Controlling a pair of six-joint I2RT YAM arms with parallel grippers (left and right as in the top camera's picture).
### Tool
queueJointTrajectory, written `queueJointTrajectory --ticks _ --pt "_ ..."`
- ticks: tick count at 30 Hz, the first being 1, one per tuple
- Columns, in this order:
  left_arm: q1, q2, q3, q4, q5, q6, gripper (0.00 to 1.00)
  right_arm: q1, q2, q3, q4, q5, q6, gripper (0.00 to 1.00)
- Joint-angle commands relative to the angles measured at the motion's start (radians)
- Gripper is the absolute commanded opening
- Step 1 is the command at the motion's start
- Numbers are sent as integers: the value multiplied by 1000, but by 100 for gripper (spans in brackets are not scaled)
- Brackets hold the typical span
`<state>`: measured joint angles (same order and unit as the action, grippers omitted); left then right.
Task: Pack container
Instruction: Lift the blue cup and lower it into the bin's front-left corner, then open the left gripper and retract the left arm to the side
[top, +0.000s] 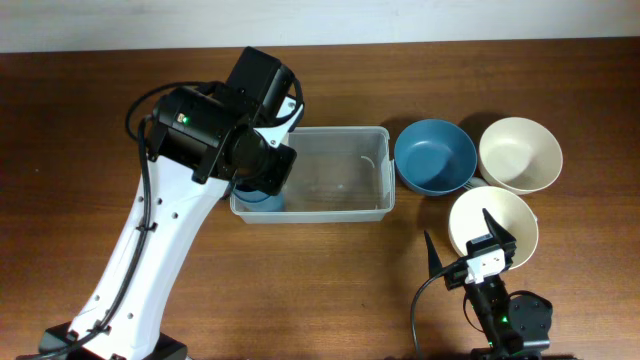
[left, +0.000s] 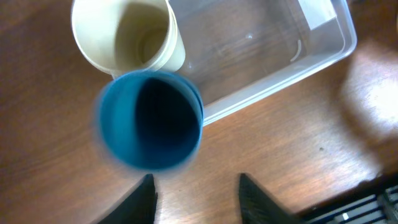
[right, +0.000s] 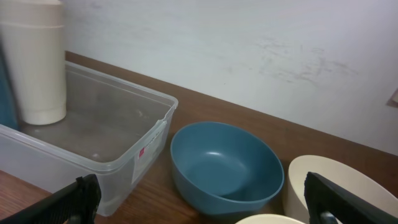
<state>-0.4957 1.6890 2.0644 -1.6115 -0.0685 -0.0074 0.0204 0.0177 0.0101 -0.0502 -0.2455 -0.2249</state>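
The clear container (top: 340, 170) lies mid-table, also seen in the left wrist view (left: 273, 50) and the right wrist view (right: 93, 134). A cream cup (left: 127, 34) stands upright in its left end. Beside it a blue cup (left: 151, 119), mouth up and blurred, sits at the container's front left corner (top: 262, 198). My left gripper (left: 196, 190) hovers above that cup, jaws apart with nothing between them. My right gripper (right: 208, 205) stands open near the front edge of the table, holding nothing, facing a blue bowl (right: 225, 165).
Right of the container sit the blue bowl (top: 434, 155) and a cream bowl (top: 520, 153). A second cream bowl (top: 492, 222) lies just in front of them, right by my right gripper (top: 458, 238). My left arm (top: 150, 250) crosses the table's left side.
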Motion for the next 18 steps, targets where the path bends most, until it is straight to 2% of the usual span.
queueJointTrajectory --ticks 1,11,12,15,16,17,18 --pt "-1 7 -2 7 -12 0 49 6 -4 -5 -6 -6 -3 99" --pt "-1 5 0 25 -77 0 50 6 -4 -5 -6 -6 -3 99" --pt "1 2 3 26 -92 0 52 6 -4 -5 -6 -6 -3 99" --pt "18 -13 25 31 -135 -6 69 6 -4 -5 -6 -6 -3 99" --pt "34 -22 36 37 -142 -7 81 6 -4 -5 -6 -6 -3 99" --pt "50 -29 44 45 -143 -7 99 6 -4 -5 -6 -6 -3 98" --pt "100 -48 50 71 -160 -8 100 6 -4 -5 -6 -6 -3 99"
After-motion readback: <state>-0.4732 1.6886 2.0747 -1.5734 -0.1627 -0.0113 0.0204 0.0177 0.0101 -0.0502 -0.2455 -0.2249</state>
